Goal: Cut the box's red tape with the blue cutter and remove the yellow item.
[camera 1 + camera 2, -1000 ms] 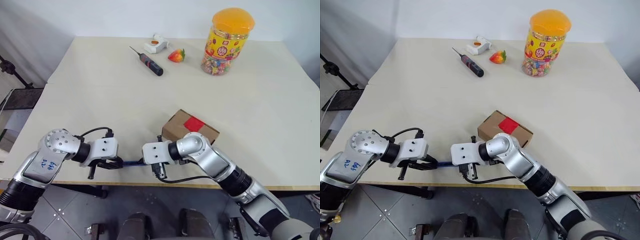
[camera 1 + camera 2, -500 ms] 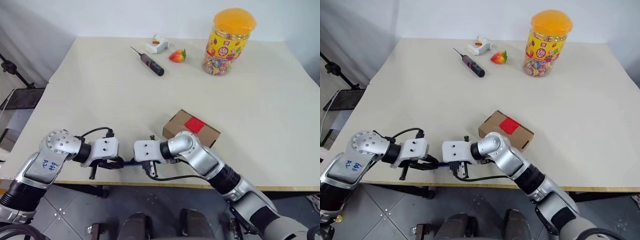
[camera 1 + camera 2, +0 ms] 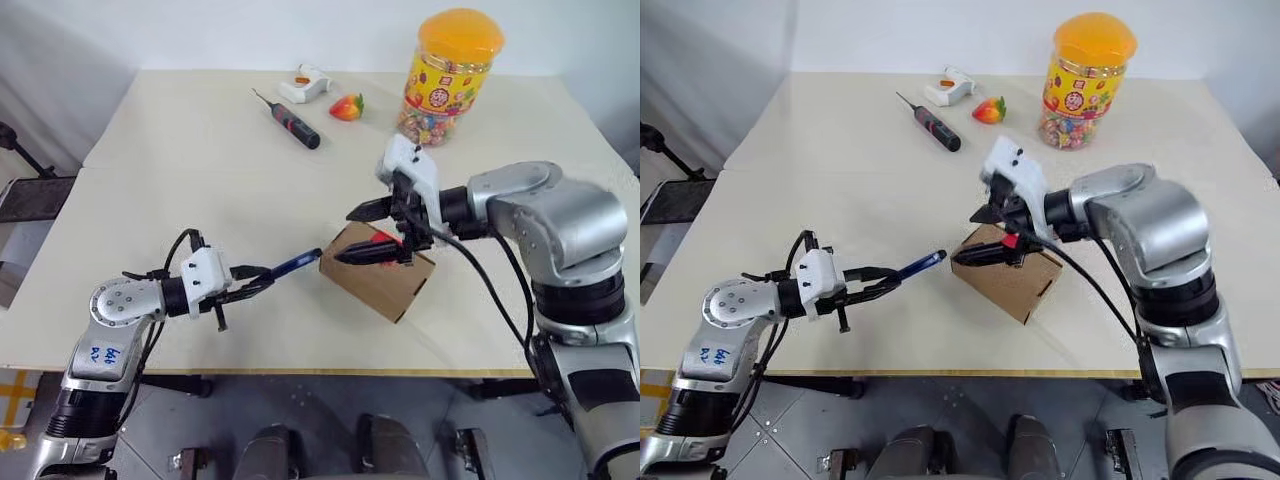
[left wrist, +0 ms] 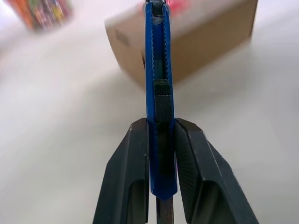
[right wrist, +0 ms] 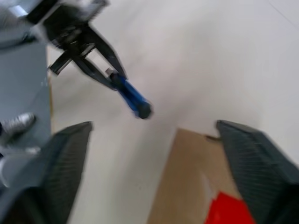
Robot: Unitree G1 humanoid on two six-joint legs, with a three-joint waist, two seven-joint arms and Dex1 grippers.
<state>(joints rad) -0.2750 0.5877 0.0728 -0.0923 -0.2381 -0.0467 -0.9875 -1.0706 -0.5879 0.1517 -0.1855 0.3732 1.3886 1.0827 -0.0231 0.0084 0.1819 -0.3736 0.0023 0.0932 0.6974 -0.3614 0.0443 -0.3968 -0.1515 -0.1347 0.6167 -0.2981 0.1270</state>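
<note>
On the beige table (image 3: 200, 170), a slim blue cutter (image 3: 290, 265) is clamped by the left gripper (image 3: 262, 283) beside a small brown cardboard box (image 3: 385, 285); the right gripper (image 3: 365, 232) is spread wide above its red tape (image 5: 223, 210).

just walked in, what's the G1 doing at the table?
It is setting up to cut open a box. The left gripper is shut on the blue cutter, tip aimed at the box and just short of it. The right gripper hangs open over the box, around the red tape, which looks uncut. The flaps are shut, so no yellow item is visible.
</note>
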